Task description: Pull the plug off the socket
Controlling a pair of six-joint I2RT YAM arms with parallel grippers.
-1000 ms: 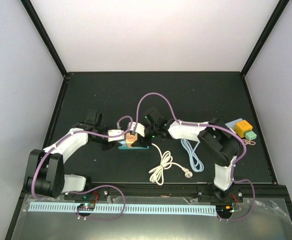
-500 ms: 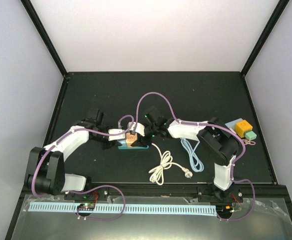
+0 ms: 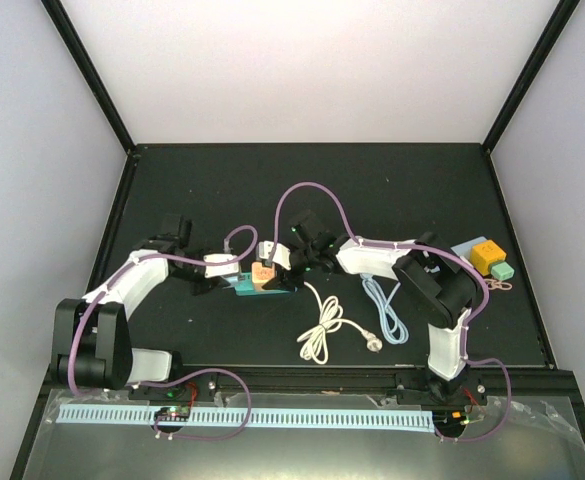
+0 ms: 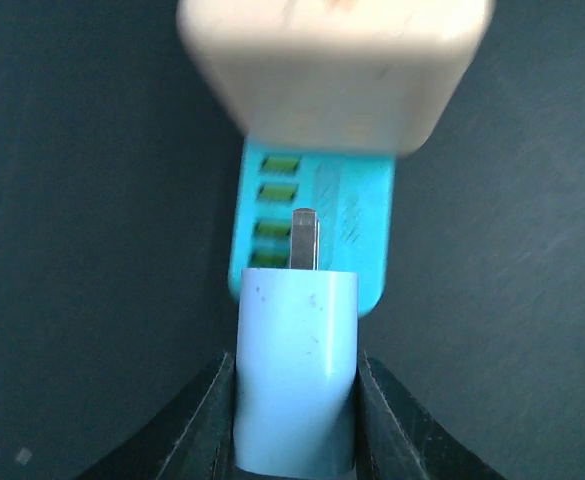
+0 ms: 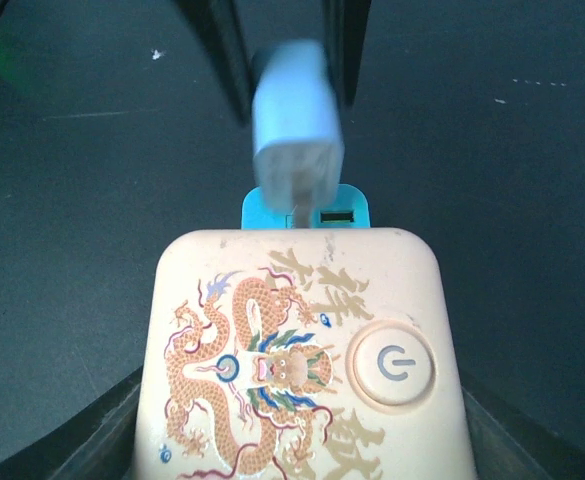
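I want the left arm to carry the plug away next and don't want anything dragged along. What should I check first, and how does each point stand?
1. Hold of the left gripper on the blue plug: ok, fingers press both sides.
2. The prong is out of the cream socket: ok, a gap shows in the left wrist view.
3. Hold of the right gripper on the socket: ok.
4. The teal base is free of the plug: cannot tell.
5. The white cable is out of the left arm's way: ok, it lies right of the socket.
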